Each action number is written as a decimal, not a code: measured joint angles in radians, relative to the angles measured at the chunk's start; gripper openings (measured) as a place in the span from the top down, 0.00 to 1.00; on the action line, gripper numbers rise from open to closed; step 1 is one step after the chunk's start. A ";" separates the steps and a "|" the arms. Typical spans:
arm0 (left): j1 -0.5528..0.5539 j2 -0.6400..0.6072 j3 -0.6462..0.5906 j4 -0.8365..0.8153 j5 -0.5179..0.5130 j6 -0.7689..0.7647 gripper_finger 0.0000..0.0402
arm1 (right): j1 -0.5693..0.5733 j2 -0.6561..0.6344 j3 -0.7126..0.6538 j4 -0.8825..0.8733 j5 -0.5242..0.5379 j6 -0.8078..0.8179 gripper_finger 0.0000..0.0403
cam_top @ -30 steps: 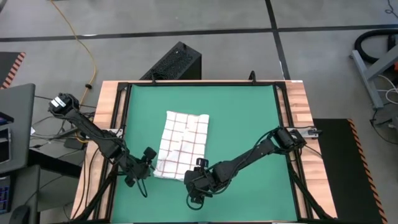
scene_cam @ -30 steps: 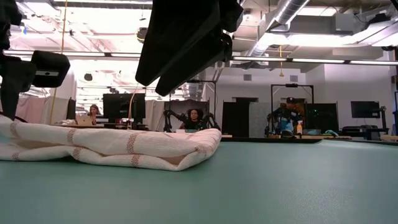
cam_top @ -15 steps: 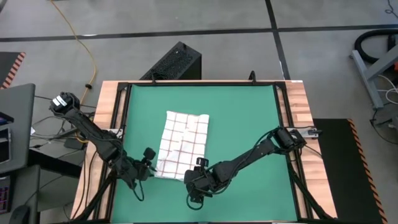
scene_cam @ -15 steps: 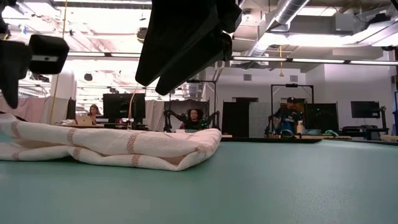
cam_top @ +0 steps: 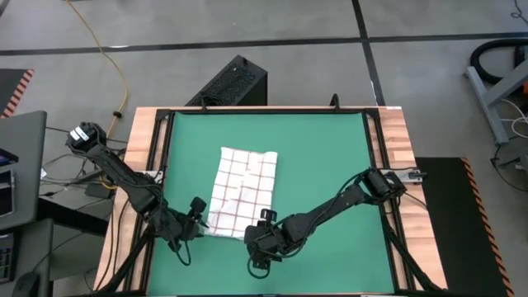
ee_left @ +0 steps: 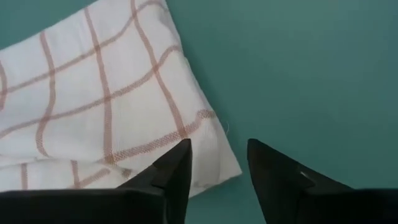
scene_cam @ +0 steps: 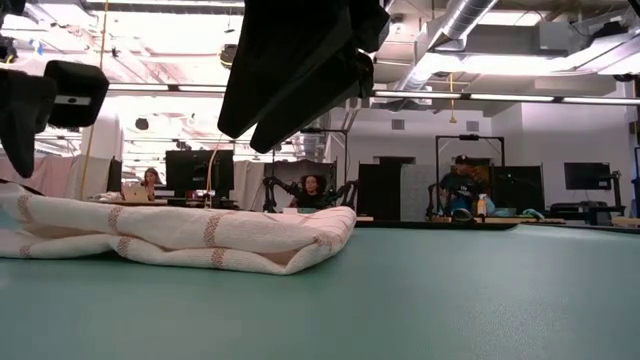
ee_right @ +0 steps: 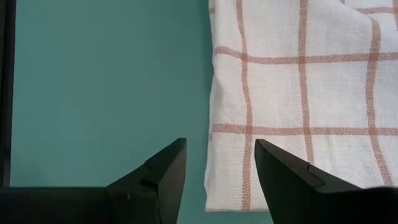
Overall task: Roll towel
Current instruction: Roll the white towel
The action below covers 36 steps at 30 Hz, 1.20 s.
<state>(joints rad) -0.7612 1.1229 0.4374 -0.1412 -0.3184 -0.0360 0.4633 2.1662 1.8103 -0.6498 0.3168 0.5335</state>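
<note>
Near worktop's front edge | towel (cam_top: 242,193) long axis front-to-back | left tool (ee_left: 217,163), right tool (ee_right: 220,163) apart at front corners, probably hovering

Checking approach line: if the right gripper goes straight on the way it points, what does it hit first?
Most likely the near corner of the towel: the open right gripper hangs over its edge, with green mat beside. Height above it is unclear.

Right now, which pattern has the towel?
White towel with thin red check lines, clearest in right wrist view.

Bare green mat (cam_top: 322,157) surrounds the towel (cam_top: 241,191); black frame (cam_top: 162,148) borders it.
</note>
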 joint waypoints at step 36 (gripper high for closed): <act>0.004 0.318 0.049 -0.018 -0.049 -0.248 0.92 | 0.049 0.023 0.001 -0.007 0.048 -0.144 0.48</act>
<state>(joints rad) -0.7574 1.4406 0.4862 -0.1587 -0.3676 -0.2842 0.5119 2.1888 1.8108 -0.6565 0.3649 0.3894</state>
